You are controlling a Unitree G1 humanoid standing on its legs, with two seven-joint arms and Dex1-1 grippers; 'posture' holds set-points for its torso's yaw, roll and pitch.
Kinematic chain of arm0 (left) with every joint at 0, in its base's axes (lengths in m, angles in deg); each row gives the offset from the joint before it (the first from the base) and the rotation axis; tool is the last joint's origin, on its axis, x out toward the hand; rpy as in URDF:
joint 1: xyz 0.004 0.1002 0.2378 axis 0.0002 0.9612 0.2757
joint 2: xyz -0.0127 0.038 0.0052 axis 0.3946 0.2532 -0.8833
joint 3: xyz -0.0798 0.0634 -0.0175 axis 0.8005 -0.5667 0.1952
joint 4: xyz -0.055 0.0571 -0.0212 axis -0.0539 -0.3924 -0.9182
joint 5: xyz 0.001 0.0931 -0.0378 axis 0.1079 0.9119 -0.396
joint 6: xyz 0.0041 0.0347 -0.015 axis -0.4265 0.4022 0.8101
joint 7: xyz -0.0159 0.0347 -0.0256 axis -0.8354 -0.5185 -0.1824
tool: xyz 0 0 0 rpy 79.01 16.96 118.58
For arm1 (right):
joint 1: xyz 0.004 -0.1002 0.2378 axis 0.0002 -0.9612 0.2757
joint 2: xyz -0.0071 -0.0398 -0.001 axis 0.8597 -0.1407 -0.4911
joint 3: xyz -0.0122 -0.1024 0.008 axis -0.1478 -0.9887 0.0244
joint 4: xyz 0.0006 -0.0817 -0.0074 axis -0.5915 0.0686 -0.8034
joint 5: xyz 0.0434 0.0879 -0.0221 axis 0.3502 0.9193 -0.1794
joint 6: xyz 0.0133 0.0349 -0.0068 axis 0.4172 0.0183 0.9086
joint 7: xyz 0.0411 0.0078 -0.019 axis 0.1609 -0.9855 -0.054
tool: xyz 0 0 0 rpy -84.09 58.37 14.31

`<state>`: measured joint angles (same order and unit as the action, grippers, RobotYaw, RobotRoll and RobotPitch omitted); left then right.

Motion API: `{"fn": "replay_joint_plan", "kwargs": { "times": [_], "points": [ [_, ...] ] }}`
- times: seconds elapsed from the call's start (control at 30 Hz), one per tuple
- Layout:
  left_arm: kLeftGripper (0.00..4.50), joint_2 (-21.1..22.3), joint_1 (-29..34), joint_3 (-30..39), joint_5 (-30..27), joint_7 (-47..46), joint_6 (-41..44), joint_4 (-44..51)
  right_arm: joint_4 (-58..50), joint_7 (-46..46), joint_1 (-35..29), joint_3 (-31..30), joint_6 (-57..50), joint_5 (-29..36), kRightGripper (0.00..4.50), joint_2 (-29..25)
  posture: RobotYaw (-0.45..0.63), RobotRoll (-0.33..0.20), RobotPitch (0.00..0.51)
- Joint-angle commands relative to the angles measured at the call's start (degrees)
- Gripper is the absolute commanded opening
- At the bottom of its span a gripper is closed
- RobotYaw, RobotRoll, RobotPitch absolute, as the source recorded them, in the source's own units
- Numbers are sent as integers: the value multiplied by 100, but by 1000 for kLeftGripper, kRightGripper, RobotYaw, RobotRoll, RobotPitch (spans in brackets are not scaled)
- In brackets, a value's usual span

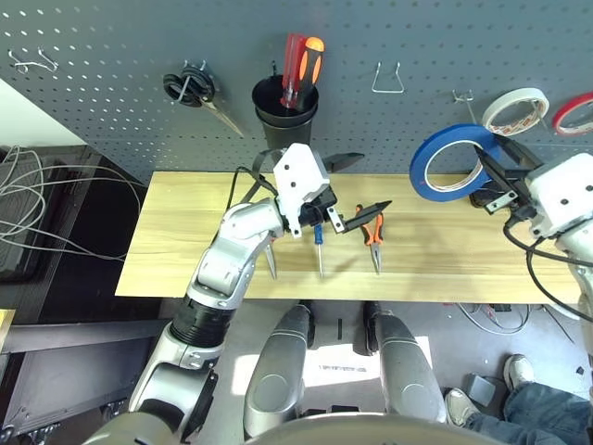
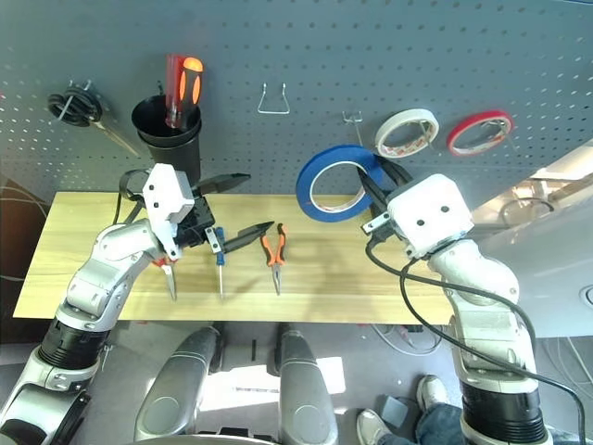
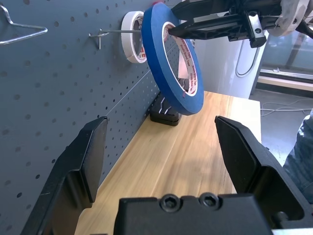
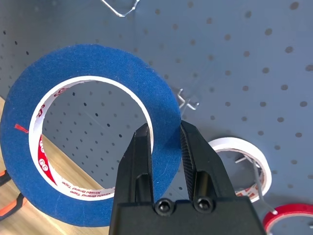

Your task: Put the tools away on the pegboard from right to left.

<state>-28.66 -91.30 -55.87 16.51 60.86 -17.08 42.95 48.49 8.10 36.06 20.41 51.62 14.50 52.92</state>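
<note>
Right gripper (image 4: pixel 164 142) is clenching the wall of the blue tape (image 4: pixel 88 132) and is holding it upright in the air, so that its hole is facing the pegboard (image 1: pixel 111 83) and can slide on a free hook (image 4: pixel 188 102). Left gripper (image 3: pixel 161 147) is standing wide open with nothing between the fingers, probably waiting for its turn. On the table (image 1: pixel 185 250) the screwdriver (image 1: pixel 318 243), the pliers (image 1: pixel 373 232) and the red scissors (image 2: pixel 170 275) are lying near the front edge. Further back, the white tape (image 1: pixel 514 109) and the red tape (image 1: pixel 574 111) are hanging on the board, and the empty hook is just beside them.
</note>
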Motion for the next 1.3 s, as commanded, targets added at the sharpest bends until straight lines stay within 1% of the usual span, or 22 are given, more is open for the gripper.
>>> {"fn": "replay_joint_plan", "kwargs": {
  "times": [0.03, 0.27, 0.43, 0.6, 0.8, 0.97, 1.07, 1.1, 1.13, 1.23, 1.3],
  "points": [
    [4500, -20, 15, -100, -103, 65, 27, 109, -105, 121, 82, 224, 8, 51, 707, 19, 15, 0, 360],
    [4500, 16, -95, -117, -105, 6, 157, 123, 87, 371, 406, 321, -161, -134, 707, -28, 22, 0, 355],
    [4500, 17, -114, -129, -86, -15, 161, 114, 240, 468, 483, 310, -196, -215, 707, -5, 29, 0, 355],
    [4500, 20, -144, -130, -51, -57, 167, 77, 659, 711, 728, 275, -270, -406, 707, -4, 31, 0, 355],
    [4500, -7, -200, -204, -30, -97, 175, 64, 1589, 1112, 1289, -56, -75, -692, 707, 225, 48, 0, 353],
    [4500, 44, -237, -263, -70, -44, 198, 132, 2003, 1147, 1541, -312, 71, -762, 707, 398, 68, 0, 353],
    [4500, 74, -233, -283, -80, -25, 219, 144, 2056, 1105, 1531, -374, 57, -755, 707, 465, 74, 0, 350],
    [4500, 82, -232, -290, -78, -24, 233, 150, 2011, 1075, 1479, -374, 38, -726, 1441, 473, 77, 0, 351],
    [4500, 93, -227, -297, -74, -19, 243, 155, 1922, 1023, 1371, -370, -21, -679, 1671, 484, 79, 0, 350],
    [4500, 146, -239, -318, -48, 15, 263, 156, 1651, 812, 997, -364, -243, -471, 2704, 518, 80, 0, 354],
    [4500, 200, -247, -327, -10, 34, 218, 137, 1441, 708, 634, -356, -359, -408, 3406, 526, 80, 0, 354]
  ]
}}
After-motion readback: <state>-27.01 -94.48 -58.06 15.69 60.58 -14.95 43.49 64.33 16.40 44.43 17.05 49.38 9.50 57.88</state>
